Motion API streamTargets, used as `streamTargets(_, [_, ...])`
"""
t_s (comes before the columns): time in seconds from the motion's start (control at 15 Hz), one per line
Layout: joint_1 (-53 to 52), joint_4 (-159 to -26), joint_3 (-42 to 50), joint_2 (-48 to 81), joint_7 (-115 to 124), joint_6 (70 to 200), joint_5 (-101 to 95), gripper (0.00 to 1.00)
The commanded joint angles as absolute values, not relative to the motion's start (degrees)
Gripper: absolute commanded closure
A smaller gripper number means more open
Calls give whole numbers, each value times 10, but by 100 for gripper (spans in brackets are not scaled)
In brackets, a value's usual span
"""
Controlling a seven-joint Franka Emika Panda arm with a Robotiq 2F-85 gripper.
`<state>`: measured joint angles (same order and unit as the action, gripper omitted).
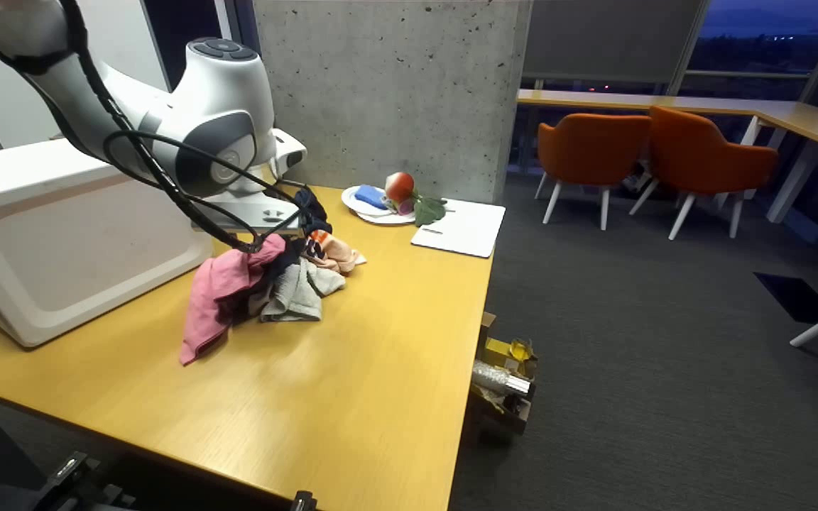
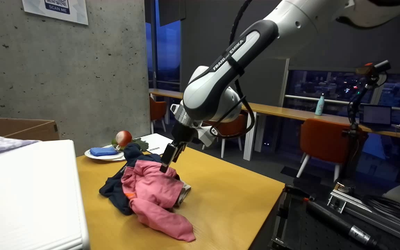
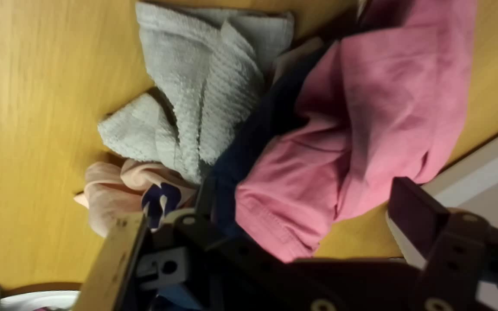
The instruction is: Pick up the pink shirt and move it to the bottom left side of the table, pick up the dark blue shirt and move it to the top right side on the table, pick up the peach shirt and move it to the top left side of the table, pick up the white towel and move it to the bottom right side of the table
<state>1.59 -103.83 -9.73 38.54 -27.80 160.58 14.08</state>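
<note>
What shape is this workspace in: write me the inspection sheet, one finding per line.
Surface: yellowish wooden table, light glare on it.
Job's things: pink shirt, dark blue shirt, peach shirt and white towel, bunched together.
Clutter: white plates bearing a blue item; red-and-white round item; white board; white box.
Claw: open over the pink shirt, contact unclear; nothing seen gripped.
Cables: black cable looping along the arm.
Surroundings: concrete pillar, orange chairs, windows.
</note>
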Motion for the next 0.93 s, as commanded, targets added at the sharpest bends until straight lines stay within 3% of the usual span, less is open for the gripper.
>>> streamTargets(0.0, [25,-946,-121,446,-261,1579,85,0])
streamTargets(0.4, [25,-928,-141,449,-248,1564,60,3])
streamTargets(0.47, [27,-934,-146,446,-249,1565,63,26])
streamTargets(0.6, [33,-954,-154,434,-250,1568,70,32])
streamTargets(0.87, [58,-1022,-175,401,-253,1586,85,65])
